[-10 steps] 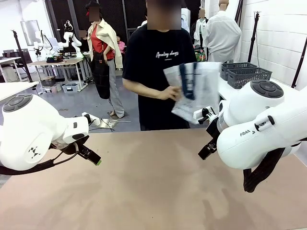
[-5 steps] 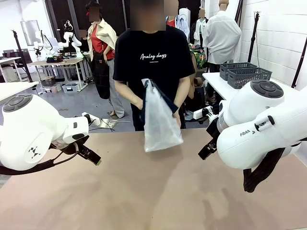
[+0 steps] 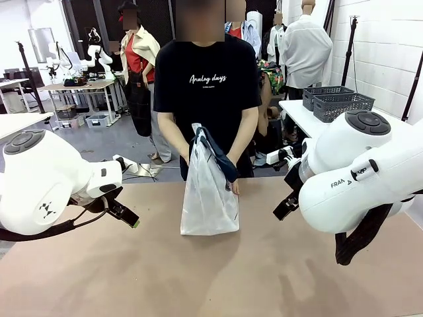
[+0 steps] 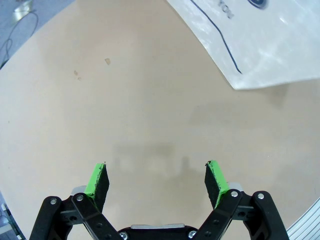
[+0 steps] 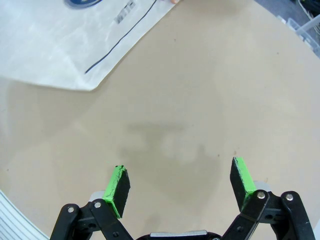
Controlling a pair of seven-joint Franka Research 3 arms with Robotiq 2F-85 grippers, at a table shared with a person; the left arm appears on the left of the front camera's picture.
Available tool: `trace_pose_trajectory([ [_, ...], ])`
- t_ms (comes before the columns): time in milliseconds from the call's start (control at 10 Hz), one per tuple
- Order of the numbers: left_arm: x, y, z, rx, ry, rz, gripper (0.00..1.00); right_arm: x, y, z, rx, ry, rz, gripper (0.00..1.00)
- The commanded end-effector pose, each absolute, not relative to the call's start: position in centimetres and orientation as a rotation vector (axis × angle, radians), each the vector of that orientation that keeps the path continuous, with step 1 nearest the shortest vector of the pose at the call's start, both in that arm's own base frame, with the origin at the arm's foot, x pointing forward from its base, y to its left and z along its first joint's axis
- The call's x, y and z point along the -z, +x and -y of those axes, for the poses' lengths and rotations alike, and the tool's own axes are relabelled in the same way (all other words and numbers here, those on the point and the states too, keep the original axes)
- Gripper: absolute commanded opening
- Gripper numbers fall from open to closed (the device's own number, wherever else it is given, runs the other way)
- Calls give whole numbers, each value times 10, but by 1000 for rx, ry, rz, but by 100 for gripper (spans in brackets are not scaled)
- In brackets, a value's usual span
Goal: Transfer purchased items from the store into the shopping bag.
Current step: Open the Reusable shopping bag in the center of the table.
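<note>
The shopping bag (image 3: 209, 195), whitish with navy handles, stands on the tan table (image 3: 211, 277) at its far middle. The person's hands (image 3: 232, 187) hold it near the top. Nothing of the purchased items shows through its wall. My left gripper (image 3: 127, 215) hangs open at the left, well short of the bag. My right gripper (image 3: 285, 205) hangs open at the right, also apart from it. In the left wrist view the open gripper (image 4: 157, 175) points at bare table, with the bag (image 4: 265, 40) at the top right. In the right wrist view the open gripper (image 5: 182, 180) has the bag (image 5: 65, 40) at the top left.
Two dark grey lattice baskets (image 3: 340, 102) sit on a white side table at the back right. The person stands close against the table's far edge, behind the bag. Bare tabletop lies between both arms and the near edge.
The person has brought the bag from chest height at the right down to the table's middle and stood it there. Neither arm has moved.
</note>
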State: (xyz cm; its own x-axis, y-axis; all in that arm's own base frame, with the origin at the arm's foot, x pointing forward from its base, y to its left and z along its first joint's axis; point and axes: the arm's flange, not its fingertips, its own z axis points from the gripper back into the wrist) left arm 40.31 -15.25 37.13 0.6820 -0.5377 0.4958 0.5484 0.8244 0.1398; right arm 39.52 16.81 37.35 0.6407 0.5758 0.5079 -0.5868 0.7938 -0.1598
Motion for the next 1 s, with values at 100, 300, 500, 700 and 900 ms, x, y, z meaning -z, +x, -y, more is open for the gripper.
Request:
trace_pose_trajectory([
  [100,-371,404,151,606,-21,550,100,-373,395,-168,-663,21,572,100],
  [300,-371,404,151,606,-21,550,100,-373,395,-168,-663,21,572,100],
  [500,-371,404,151,606,-21,550,100,-373,395,-168,-663,21,572,100],
  [700,-371,404,151,606,-21,550,100,-373,395,-168,-663,21,572,100],
  [900,-371,404,151,606,-21,550,100,-373,395,-168,-663,21,572,100],
])
